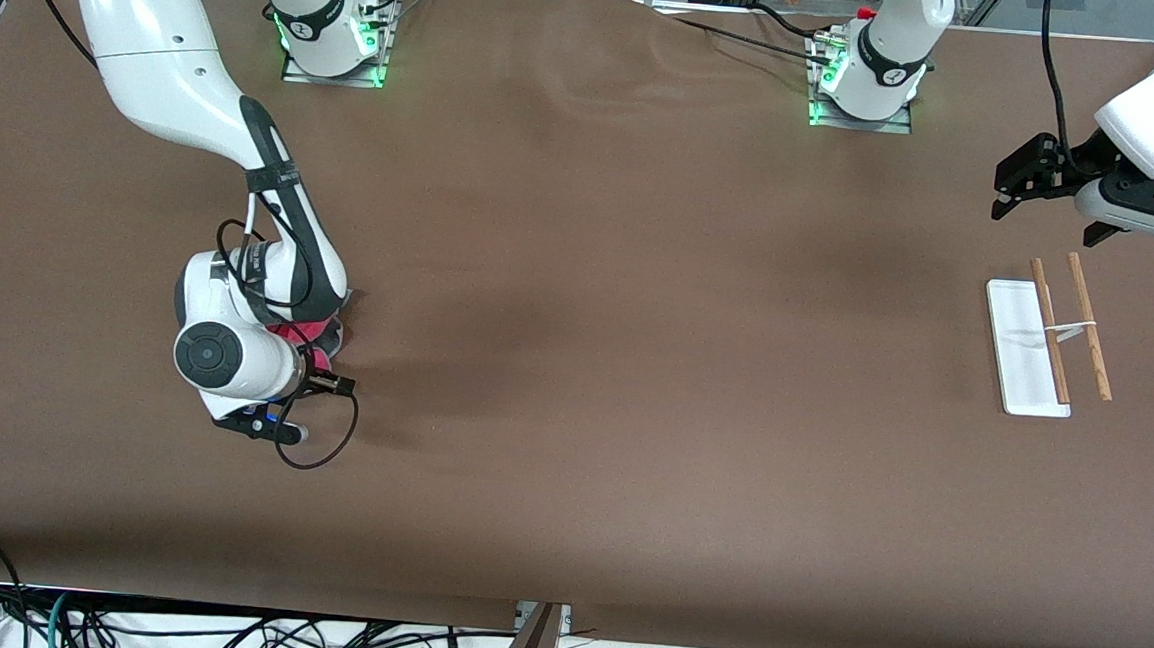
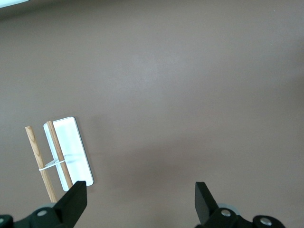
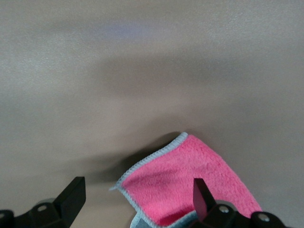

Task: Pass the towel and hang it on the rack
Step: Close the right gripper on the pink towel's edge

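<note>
Lower left of the front view: right gripper, jaws wide, over the pink towel; it should straddle the raised edge before closing. Left gripper, jaws wide, waits over the worktop near the rack.

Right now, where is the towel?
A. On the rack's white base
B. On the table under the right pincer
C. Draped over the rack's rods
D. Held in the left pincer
B: the towel lies on the table beneath the open right pincer, apart from the rack.
</note>
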